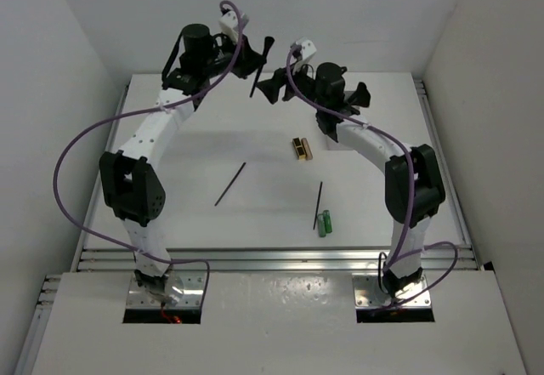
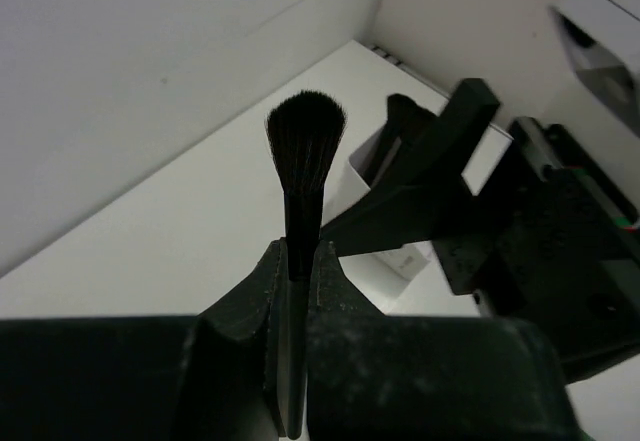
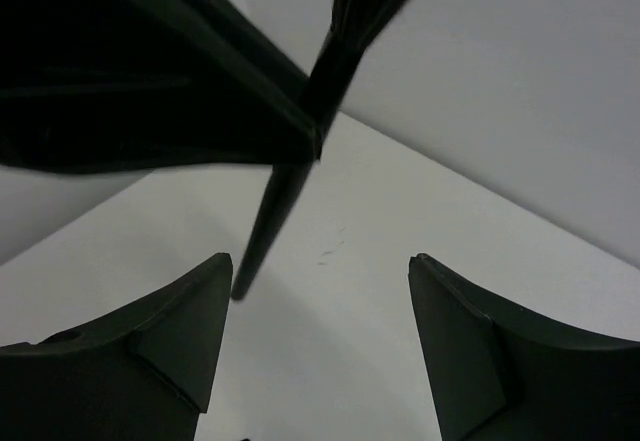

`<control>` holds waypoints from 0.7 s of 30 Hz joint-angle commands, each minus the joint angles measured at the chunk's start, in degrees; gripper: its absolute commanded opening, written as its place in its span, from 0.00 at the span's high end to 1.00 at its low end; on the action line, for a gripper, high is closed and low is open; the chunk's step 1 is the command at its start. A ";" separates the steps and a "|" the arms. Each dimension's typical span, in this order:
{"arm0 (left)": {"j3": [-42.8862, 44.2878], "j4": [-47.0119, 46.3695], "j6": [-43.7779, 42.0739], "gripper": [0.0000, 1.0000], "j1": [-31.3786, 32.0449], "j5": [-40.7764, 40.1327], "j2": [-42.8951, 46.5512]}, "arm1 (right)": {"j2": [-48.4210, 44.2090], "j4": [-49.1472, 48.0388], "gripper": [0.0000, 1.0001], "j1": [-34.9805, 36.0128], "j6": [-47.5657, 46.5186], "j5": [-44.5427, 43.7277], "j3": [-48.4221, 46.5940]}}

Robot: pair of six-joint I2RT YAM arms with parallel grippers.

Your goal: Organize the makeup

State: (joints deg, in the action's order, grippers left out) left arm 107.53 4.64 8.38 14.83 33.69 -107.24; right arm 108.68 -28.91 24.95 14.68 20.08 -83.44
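My left gripper (image 1: 249, 59) is raised over the back of the table, shut on a black flared-head brush (image 1: 262, 67). In the left wrist view the bristle head (image 2: 305, 146) stands up out of the shut left gripper (image 2: 298, 248). My right gripper (image 1: 274, 87) hangs open right beside it; in the right wrist view the brush handle (image 3: 278, 201) slants down above the open right gripper (image 3: 320, 261), near its left finger and not between the pads. A black-and-gold case (image 1: 302, 148), two thin black sticks (image 1: 230, 184) (image 1: 319, 205) and small green tubes (image 1: 324, 223) lie on the table.
A white box (image 2: 366, 175) stands at the back behind the right gripper, with a second dark brush head (image 2: 401, 112) showing above it. White walls close in the table (image 1: 255, 141) on three sides. A metal rail runs along the near edge.
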 commanded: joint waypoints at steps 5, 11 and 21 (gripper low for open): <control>-2.84 -3.41 1.81 1.00 2.40 1.11 0.19 | 1.88 -4.13 0.32 1.15 8.88 -0.56 -2.36; -3.99 -3.41 2.34 1.00 2.92 1.64 0.19 | 2.58 -6.69 0.59 1.07 9.84 -2.85 -0.85; -5.04 -2.01 2.87 0.73 3.98 3.31 0.19 | 4.17 -9.94 1.00 -0.08 13.27 -5.65 0.11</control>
State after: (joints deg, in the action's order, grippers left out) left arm 102.74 2.70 9.54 17.54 33.43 -107.81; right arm 112.62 -33.91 25.36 26.74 17.17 -83.94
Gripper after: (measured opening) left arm 0.220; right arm 0.124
